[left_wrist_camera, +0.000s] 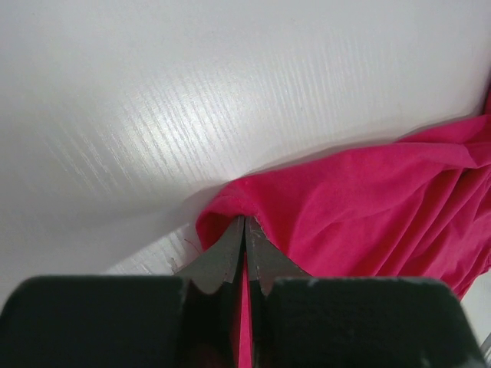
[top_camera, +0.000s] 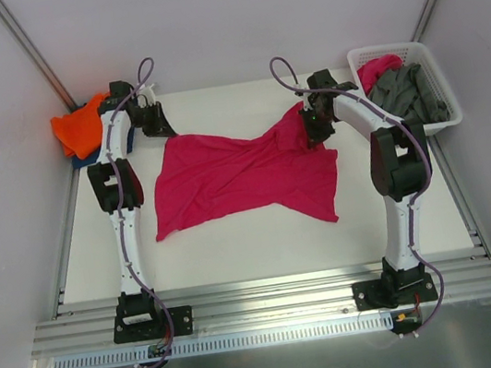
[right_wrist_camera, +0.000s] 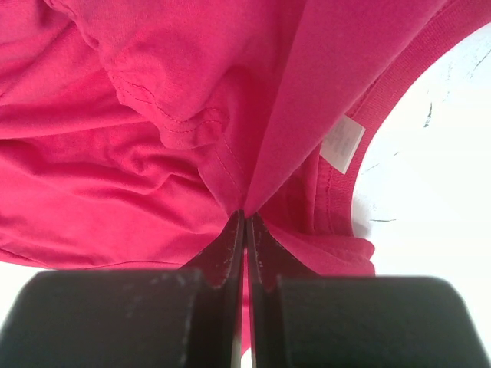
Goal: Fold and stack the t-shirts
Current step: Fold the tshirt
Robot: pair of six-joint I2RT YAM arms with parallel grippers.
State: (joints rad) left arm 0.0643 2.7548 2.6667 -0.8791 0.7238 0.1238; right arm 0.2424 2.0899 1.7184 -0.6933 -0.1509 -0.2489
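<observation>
A large magenta-pink t-shirt (top_camera: 239, 174) lies spread and creased across the middle of the white table. My left gripper (top_camera: 162, 127) is shut on its far left corner; in the left wrist view the cloth (left_wrist_camera: 360, 207) is pinched between the closed fingers (left_wrist_camera: 222, 257). My right gripper (top_camera: 315, 131) is shut on the shirt's far right part, lifting it a little; the right wrist view shows bunched cloth (right_wrist_camera: 153, 153), the collar and a white label (right_wrist_camera: 342, 143). An orange t-shirt (top_camera: 79, 124) lies over a dark blue one (top_camera: 84, 158) at the far left. Grey t-shirts (top_camera: 409, 93) lie in the basket.
A white lattice basket (top_camera: 440, 83) stands at the far right corner, with a pink cloth (top_camera: 377, 68) in it beside the grey ones. Metal frame rails run along the table's near edge (top_camera: 274, 303) and both sides.
</observation>
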